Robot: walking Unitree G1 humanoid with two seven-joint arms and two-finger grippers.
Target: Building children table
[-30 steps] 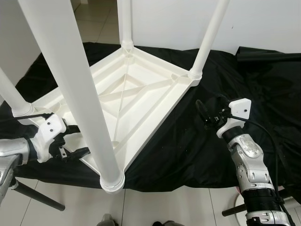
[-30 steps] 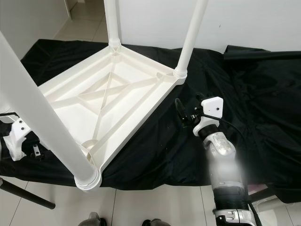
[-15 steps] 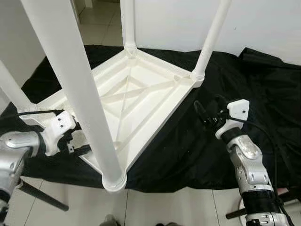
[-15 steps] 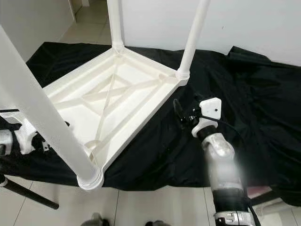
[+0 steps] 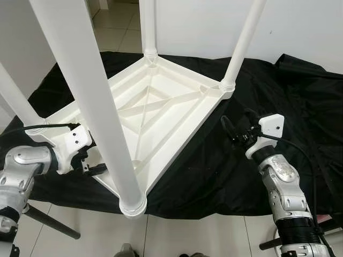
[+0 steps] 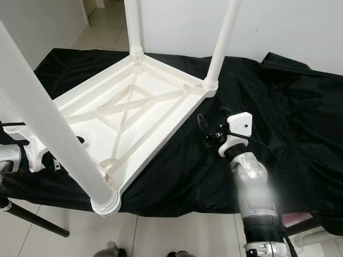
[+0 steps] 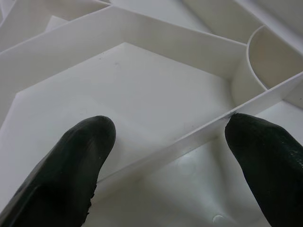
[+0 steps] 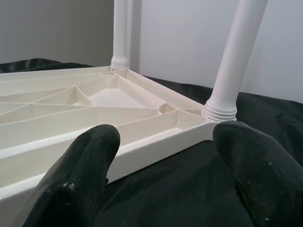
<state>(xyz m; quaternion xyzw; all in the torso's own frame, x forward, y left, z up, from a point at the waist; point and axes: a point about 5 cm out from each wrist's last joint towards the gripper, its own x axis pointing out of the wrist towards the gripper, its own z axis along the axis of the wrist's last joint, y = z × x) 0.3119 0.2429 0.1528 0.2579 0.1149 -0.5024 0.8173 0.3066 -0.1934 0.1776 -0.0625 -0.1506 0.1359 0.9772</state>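
Black fingers of my left gripper stand apart, straddling a thin white rib on the underside of the table without pinching it, down at the tabletop's near-left edge. My right gripper is spread too, holding nothing, hovering over the black cloth just beside the table's right edge and facing it.

Around me: the cloth covers a raised worktop under the table, pale tiles show at its near border, a white wall stands behind, and a dark rod slants across the tiles at near left.

I see the table lying upside down on the cloth, ribbed underside facing up, its four legs pointing straight upward. The near leg rises right in front of the head camera and blocks part of the tabletop and my left wrist. All four legs are cut off at the top, so I cannot see their ends.
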